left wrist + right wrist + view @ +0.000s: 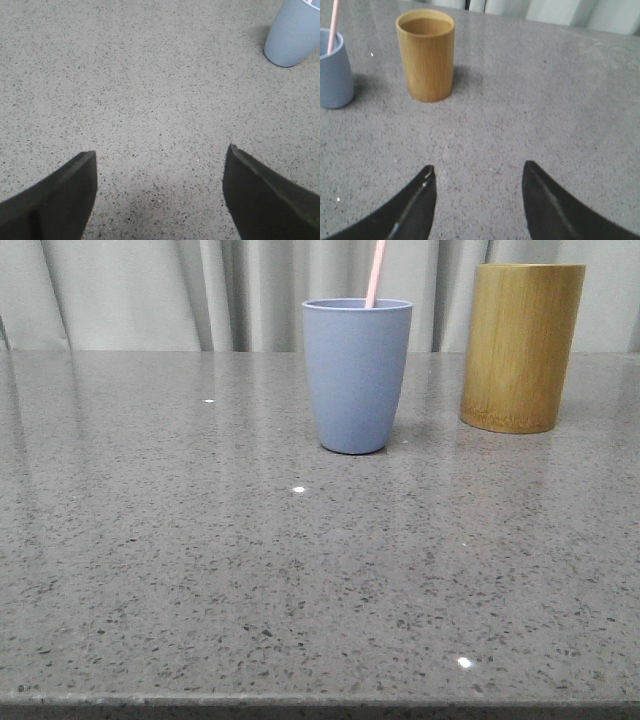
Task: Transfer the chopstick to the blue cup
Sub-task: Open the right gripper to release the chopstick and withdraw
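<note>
The blue cup (pixel 357 375) stands upright at the middle back of the grey table. A pale pink chopstick (pixel 376 272) stands in it and leans right, its top out of view. The cup also shows in the left wrist view (pixel 292 34) and in the right wrist view (pixel 334 70), with the chopstick (pixel 333 26) in it. My left gripper (pixel 162 152) is open and empty over bare table, apart from the cup. My right gripper (pixel 478 170) is open and empty, short of the bamboo holder. Neither gripper shows in the front view.
A taller yellow-brown bamboo holder (pixel 521 347) stands to the right of the blue cup; in the right wrist view (pixel 426 54) its inside looks empty. A pale curtain (pixel 150 290) hangs behind the table. The table's front edge (pixel 320 705) runs along the bottom.
</note>
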Tool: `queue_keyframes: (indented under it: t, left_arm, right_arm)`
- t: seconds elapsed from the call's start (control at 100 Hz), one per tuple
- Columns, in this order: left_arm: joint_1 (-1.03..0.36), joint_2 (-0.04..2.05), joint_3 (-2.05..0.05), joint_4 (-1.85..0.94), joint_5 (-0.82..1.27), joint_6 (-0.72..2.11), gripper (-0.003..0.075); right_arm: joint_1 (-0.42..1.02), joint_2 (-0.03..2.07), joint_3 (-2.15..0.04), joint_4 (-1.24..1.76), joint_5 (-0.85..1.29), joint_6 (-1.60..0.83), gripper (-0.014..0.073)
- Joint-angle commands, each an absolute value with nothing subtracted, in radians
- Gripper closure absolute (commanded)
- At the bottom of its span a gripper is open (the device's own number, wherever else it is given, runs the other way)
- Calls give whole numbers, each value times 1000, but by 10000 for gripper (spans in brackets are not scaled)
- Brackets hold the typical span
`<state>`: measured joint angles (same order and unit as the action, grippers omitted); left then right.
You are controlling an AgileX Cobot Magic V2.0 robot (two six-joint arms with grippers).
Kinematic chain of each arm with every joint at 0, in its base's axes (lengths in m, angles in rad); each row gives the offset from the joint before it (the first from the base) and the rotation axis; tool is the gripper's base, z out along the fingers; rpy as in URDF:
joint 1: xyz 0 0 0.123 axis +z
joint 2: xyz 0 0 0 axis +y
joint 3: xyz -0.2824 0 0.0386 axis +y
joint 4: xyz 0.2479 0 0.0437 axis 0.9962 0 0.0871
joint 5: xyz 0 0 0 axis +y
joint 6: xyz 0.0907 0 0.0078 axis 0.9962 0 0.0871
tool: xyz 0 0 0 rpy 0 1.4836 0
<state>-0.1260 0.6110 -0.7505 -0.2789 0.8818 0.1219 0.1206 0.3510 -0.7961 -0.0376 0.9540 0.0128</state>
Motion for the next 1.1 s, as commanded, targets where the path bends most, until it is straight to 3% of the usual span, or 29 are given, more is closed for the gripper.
queue_keyframes:
  t: [0.0,0.36,0.52,0.7,0.8,1.09]
  left_arm:
    - [-123,614,-776,-296,813,111,206]
    - [-123,614,-776,-296,813,111,227]
    - [-123,614,-776,-296,813,111,368]
    - [-123,614,-776,-296,813,111,615]
    - [-123,614,-776,-296,813,111,734]
    - [-123,614,-776,-296,813,111,739]
  right_arm:
    - [115,359,-816,-58,905,6,190]
    - [115,359,-816,-57,899,6,201]
    - [115,359,-816,-57,902,6,344]
    - [115,359,-816,-57,902,6,620]
    - [115,359,-816,-57,902,6,658]
    - [115,359,-816,-57,909,6,661]
